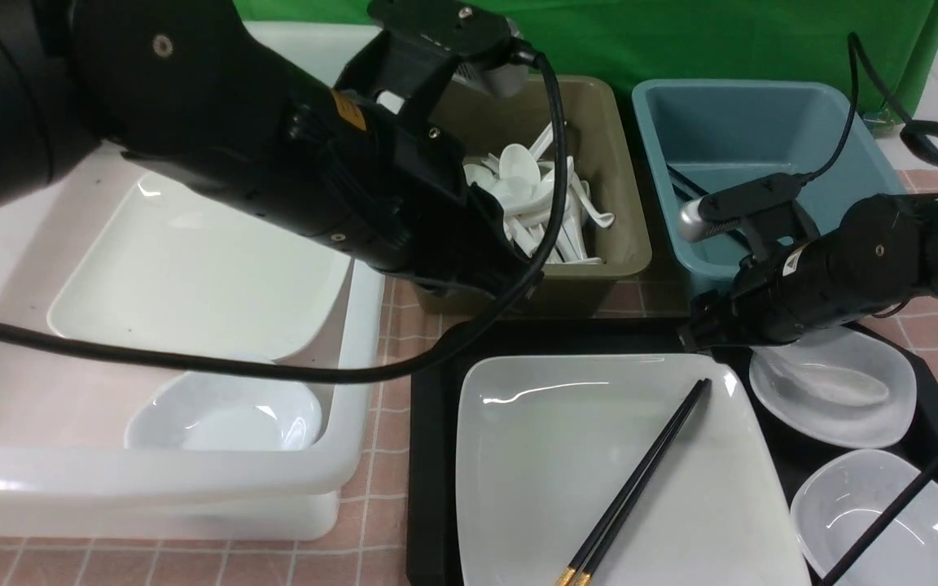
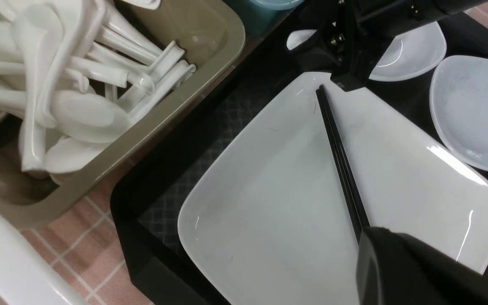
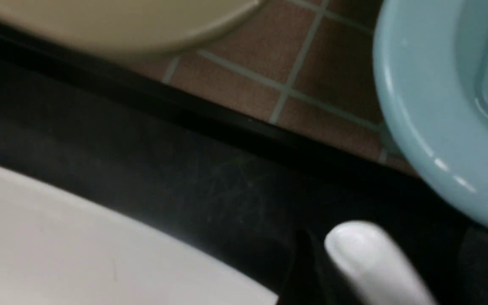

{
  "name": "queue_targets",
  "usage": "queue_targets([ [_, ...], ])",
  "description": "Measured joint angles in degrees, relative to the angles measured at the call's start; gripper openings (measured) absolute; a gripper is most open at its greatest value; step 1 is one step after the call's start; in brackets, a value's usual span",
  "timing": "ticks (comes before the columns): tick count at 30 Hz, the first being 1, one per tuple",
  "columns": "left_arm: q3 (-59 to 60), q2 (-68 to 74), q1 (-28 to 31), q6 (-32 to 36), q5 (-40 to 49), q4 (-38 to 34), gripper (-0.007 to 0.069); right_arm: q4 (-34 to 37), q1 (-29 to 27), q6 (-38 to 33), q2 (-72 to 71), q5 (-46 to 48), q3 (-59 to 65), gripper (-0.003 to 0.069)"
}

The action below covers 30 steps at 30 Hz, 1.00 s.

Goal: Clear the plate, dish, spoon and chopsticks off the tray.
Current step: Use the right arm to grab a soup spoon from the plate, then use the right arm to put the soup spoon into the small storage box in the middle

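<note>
Pink checked tablecloth (image 1: 371, 521), green backdrop (image 1: 681, 32). Big black plastic tray (image 1: 432, 456) carries glossy white square plate (image 1: 550, 464), slim black gold-tipped chopsticks (image 1: 640, 480) lying across it. Left gripper (image 2: 371, 237) closed, raised near tan plastic bin (image 1: 628, 244). Right gripper (image 1: 697, 335) low at tray's far edge, jaws parted around white ceramic spoon (image 3: 367, 258) handle.

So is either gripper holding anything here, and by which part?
Nothing looks held. The left gripper is shut and empty. The right gripper seems open around the handle end of the spoon, not clamped; that view is blurry.
</note>
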Motion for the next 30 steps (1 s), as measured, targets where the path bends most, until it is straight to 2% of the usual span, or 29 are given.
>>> queue_targets([
  [4,0.0,0.0,0.0,0.0,0.0,0.0,-0.0003,-0.5,0.0,-0.1,0.1,-0.1,0.0,0.0481],
  [6,0.0,0.0,0.0,0.0,0.0,0.0,-0.0003,-0.8,0.0,-0.2,0.1,-0.5,0.0,0.0391],
  [7,0.0,0.0,0.0,0.0,0.0,0.0,-0.0003,-0.9,0.0,-0.3,0.1,-0.5,0.0,0.0368],
  [8,0.0,0.0,0.0,0.0,0.0,0.0,-0.0003,-1.0,0.0,-0.8,0.1,-0.3,0.0,0.0262],
  [10,0.0,0.0,0.0,0.0,0.0,0.0,-0.0003,-1.1,0.0,-1.7,-0.2,0.6,0.0,0.0126],
  [12,0.0,0.0,0.0,0.0,0.0,0.0,-0.0003,-1.4,0.0,-2.5,-0.9,1.3,0.0,0.0085],
  [19,0.0,0.0,0.0,0.0,0.0,0.0,-0.0003,-1.4,0.3,-2.7,-6.0,6.2,0.0,0.0088],
  [26,0.0,0.0,0.0,-1.2,-0.6,0.0,-0.0003,1.6,2.3,-2.7,-14.3,18.2,0.0,0.0088],
  [30,-1.4,0.0,0.0,-1.6,-2.6,2.1,-0.0003,7.1,4.8,-4.2,-19.1,14.7,-1.3,0.0088],
])
